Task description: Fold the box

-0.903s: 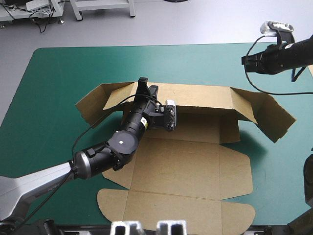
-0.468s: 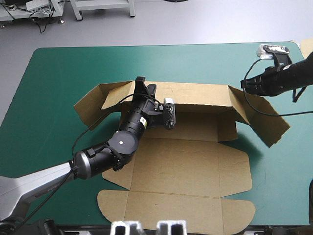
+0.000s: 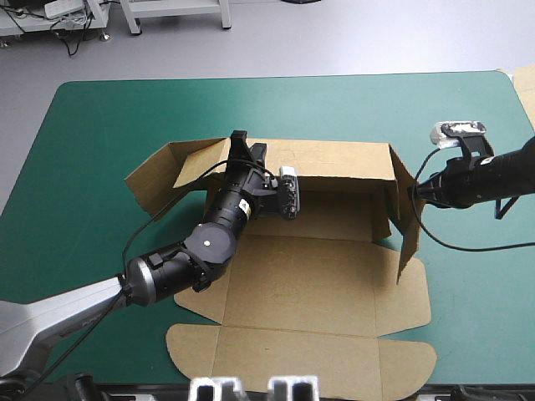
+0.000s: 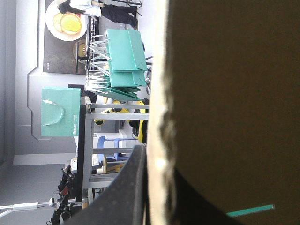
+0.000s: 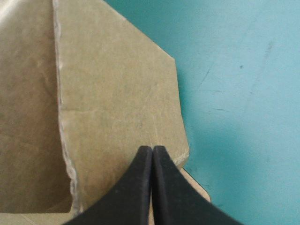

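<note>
The brown box [image 3: 309, 276] lies as a cut sheet on the teal-green cover, its back wall [image 3: 334, 163] raised. My left gripper [image 3: 244, 149] is shut on that wall's top edge near its left end. In the left wrist view the board [image 4: 225, 93] runs between the black fingers [image 4: 126, 192]. My right gripper [image 3: 415, 191] is shut, with its tips against the outer face of the right side flap [image 3: 408, 225], which stands nearly upright. The right wrist view shows the shut tips [image 5: 153, 149] on that flap [image 5: 117, 93].
The left side flap [image 3: 159, 175] splays outward. The lid panel with rounded tabs [image 3: 301, 359] lies flat near the front edge. Another piece of brown board [image 3: 525, 83] shows at the far right corner. Bare teal-green cover [image 3: 100, 125] surrounds the box.
My right gripper has come down and toward the front, swinging the right side flap from splayed out to nearly upright. The left arm has kept its hold without moving.
</note>
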You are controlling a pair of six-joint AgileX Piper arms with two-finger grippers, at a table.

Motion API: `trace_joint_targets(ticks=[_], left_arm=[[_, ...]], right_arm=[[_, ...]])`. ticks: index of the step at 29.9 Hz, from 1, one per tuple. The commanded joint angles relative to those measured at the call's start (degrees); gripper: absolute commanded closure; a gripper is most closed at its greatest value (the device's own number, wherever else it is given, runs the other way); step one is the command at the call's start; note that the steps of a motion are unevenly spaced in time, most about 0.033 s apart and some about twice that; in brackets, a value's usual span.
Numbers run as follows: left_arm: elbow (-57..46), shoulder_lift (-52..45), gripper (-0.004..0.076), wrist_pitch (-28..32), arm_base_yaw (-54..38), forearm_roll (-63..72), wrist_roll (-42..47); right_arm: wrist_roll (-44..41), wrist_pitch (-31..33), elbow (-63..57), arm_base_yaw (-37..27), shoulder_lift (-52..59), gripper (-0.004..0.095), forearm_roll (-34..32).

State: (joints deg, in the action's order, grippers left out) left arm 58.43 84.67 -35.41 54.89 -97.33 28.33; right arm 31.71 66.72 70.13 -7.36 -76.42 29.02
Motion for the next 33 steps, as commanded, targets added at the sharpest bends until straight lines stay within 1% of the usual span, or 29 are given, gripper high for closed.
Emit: trace_joint_targets(ticks=[1, 3, 6, 9, 11, 13, 14, 15, 16, 18, 19, 21, 22, 24, 27, 29, 30, 31, 33], left_arm=[[1.65, -1.78, 0.0732, -2.01, 0.1, -3.88, 1.38], [1.65, -1.67, 0.0732, -2.48, 0.1, -3.88, 1.38], [1.53, -1.54, 0.0732, -2.26, 0.1, -3.75, 1.38], [1.53, -1.54, 0.0732, -2.15, 0.1, -3.89, 2.1], [1.53, -1.42, 0.0732, -1.98, 0.1, -3.89, 2.39], [1.53, -1.17, 0.0732, -1.72, 0.1, -3.89, 2.37], [1.53, -1.19, 0.0732, -1.72, 0.1, -3.89, 2.37], [1.53, -1.06, 0.0732, -1.72, 0.1, -3.89, 2.37], [1.53, -0.8, 0.0732, -1.72, 0.1, -3.89, 2.37], [1.53, -0.55, 0.0732, -1.72, 0.1, -3.89, 2.37], [1.53, -0.31, 0.0732, -1.72, 0.1, -3.89, 2.37], [1.53, 0.04, 0.0732, -1.72, 0.1, -3.89, 2.37], [1.53, 0.26, 0.0732, -1.72, 0.1, -3.89, 2.37], [1.53, 0.75, 0.0732, -1.72, 0.1, -3.89, 2.37], [1.53, 1.57, 0.0732, -1.82, 0.1, -3.89, 2.24], [1.53, 2.13, 0.0732, -1.82, 0.1, -3.89, 2.24], [1.53, 2.3, 0.0732, -1.82, 0.1, -3.89, 2.24], [1.53, 2.64, 0.0732, -1.82, 0.1, -3.89, 2.24], [1.53, 3.18, 0.0732, -1.82, 0.1, -3.89, 2.24]], right_arm=[[5.74, -6.61, -5.24, -0.11, 5.3, 0.0925, 7.22], [9.04, -9.96, -8.9, -0.11, 7.71, 0.0925, 10.14], [15.65, -17.89, -16.2, -0.11, 11.55, 0.0925, 15.02], [24.82, -24.71, -23.67, -0.11, 14.07, 0.0925, 22.06], [32.15, -27.88, -28.18, -0.11, 15.07, 0.0925, 28.77], [41.65, -30.72, -32.96, -0.11, 15.27, 0.0925, 38.21], [45.7, -31.45, -34.63, -0.11, 15.27, 0.0925, 42.38], [50.61, -31.93, -36.47, -0.11, 15.15, 0.0925, 48.4], [55.13, -31.93, -37.83, -0.11, 15.15, 0.0925, 52.48], [63.03, -31.57, -39.11, -0.11, 15.15, 0.0925, 56.64], [65.1, -30.89, -39.11, -0.11, 15.15, 0.0925, 56.9], [66.31, -30.19, -38.59, -0.11, 15.15, 0.0924, 56.35], [66.29, -30.19, -38.11, -0.11, 15.15, 0.0921, 55.02], [65.2, -29.71, -36.96, -0.11, 15.15, 0.089, 49.04], [57.01, -28.52, -35.0, -0.11, 15.15, 0.0767, 37.1], [51.08, -27.87, -33.95, -0.11, 15.15, 0.0672, 31.93], [49.41, -27.1, -33.55, -0.11, 15.15, 0.0645, 30.51], [48.24, -26.15, -33.06, -0.11, 15.15, 0.0594, 29.05], [48.08, -24.43, -32.28, -0.11, 15.15, 0.0531, 28.22]])
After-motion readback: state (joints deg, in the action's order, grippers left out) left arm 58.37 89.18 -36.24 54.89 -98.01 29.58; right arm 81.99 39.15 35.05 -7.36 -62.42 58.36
